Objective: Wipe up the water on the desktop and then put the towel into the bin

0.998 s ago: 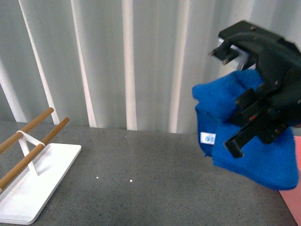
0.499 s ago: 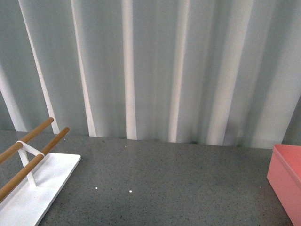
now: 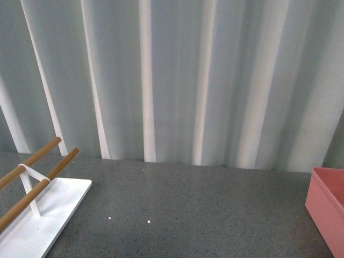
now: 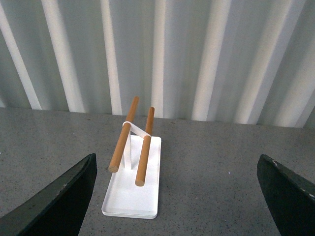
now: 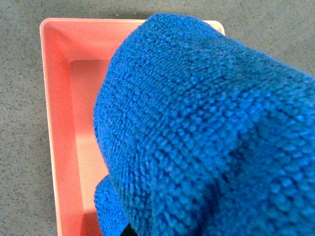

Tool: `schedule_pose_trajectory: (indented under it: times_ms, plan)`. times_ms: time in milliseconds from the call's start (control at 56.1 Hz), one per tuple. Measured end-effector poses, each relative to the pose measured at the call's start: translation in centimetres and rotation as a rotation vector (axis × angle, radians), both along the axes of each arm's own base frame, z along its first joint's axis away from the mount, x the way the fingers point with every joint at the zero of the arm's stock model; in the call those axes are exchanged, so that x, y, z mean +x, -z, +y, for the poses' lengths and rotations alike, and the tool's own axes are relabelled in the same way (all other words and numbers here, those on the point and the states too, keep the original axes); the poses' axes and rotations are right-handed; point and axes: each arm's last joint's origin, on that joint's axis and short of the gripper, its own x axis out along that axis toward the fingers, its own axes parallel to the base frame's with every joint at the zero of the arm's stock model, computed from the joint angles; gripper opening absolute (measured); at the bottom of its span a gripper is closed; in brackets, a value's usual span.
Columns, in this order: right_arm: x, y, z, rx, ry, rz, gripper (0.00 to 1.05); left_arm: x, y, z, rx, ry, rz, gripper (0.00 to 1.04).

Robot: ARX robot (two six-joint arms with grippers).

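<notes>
The blue towel (image 5: 206,132) fills most of the right wrist view and hangs right over the open pink bin (image 5: 59,123). My right gripper is shut on the towel and hidden behind it, except for a dark sliver (image 5: 127,231). In the front view only a corner of the bin (image 3: 325,207) shows at the right edge of the grey speckled desktop (image 3: 204,215); neither arm nor the towel appears there. My left gripper (image 4: 174,206) is open above the desktop, its dark fingers (image 4: 59,201) far apart with nothing between them.
A white rack (image 3: 48,209) with two wooden rods stands at the left of the desktop, and in the left wrist view the rack (image 4: 133,196) lies just ahead of the left gripper. A pleated pale curtain (image 3: 172,80) closes off the back.
My right arm with the towel has swung out of the front view to the right. The pink bin's corner, covered a second ago, now shows at the right edge.
</notes>
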Motion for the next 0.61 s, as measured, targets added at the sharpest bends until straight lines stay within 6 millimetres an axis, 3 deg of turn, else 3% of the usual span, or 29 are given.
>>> schedule_pose_trajectory:
  times_ms: [321,606]
  plan:
    - [0.0,3.1,0.2,0.021,-0.014,0.071,0.05,0.0,0.0,0.0,0.000,0.000,0.000,0.98]
    - [0.2,3.8,0.3,0.037,-0.012,0.070,0.05,0.0,0.0,0.0,0.000,0.000,0.000,0.98]
